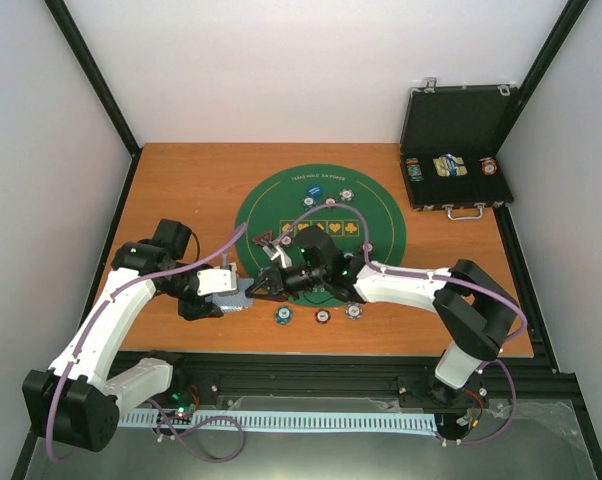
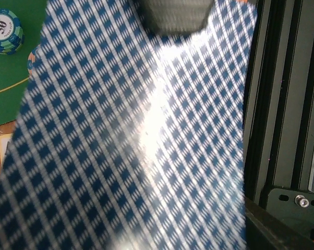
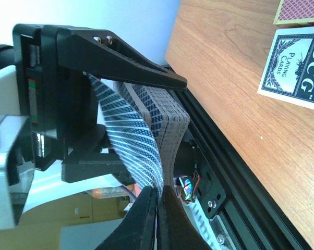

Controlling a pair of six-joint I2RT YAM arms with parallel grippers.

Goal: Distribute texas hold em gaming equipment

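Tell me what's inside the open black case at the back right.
The case holds three things in a row: dark chips, a blue-and-yellow pack, an orange chip. Whatever lies beneath them is covered.

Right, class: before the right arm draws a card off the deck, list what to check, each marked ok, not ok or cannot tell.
1. Left gripper clamps the deck: ok.
2. Right gripper shut on the card: ok.
3. Only one card pinched: cannot tell.
4. Card bowed away from the deck: ok.
5. Bare mat to deal onto: ok.
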